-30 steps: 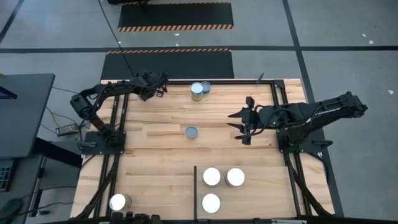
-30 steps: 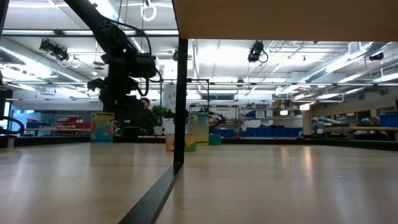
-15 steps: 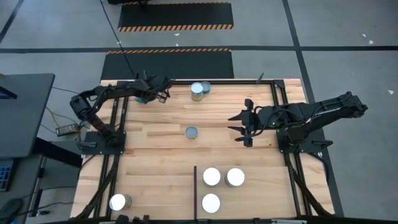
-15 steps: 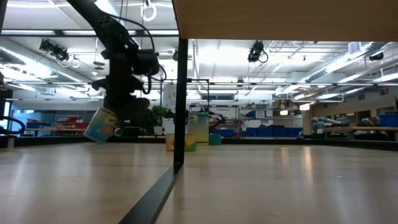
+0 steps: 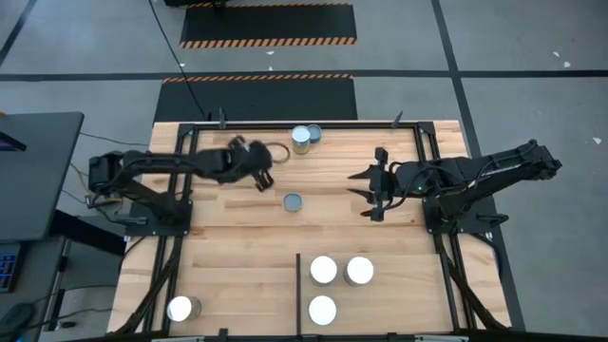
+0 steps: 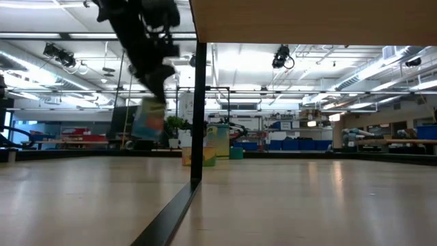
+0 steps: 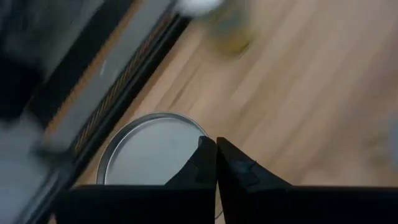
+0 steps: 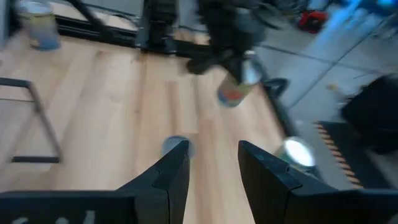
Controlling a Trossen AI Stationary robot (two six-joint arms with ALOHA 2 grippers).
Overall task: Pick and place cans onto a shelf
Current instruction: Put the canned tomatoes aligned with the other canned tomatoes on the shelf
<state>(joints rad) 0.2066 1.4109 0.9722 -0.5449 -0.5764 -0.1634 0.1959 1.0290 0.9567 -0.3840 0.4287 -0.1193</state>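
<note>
While the dark left arm stretches across the light-wood table's far side, it carries a can.
From above, the left gripper (image 5: 255,169) has its fingers closed on a small can, near the silver-topped can (image 5: 302,139) by the far edge; the right gripper (image 5: 372,191) hangs parted, holding nothing. At table level, the held bluish, yellow-green-sided can (image 6: 149,121) hangs tilted, clear of the wood. Its wrist view shows a round silver can top (image 7: 149,155) beside shut fingers (image 7: 202,165).

Both arms are matte black, built of jointed tube-like links on flat black base plates; thin black cables trail off the left arm (image 5: 142,171); the right arm (image 5: 475,176) ends in two slim dark fingers.
</note>
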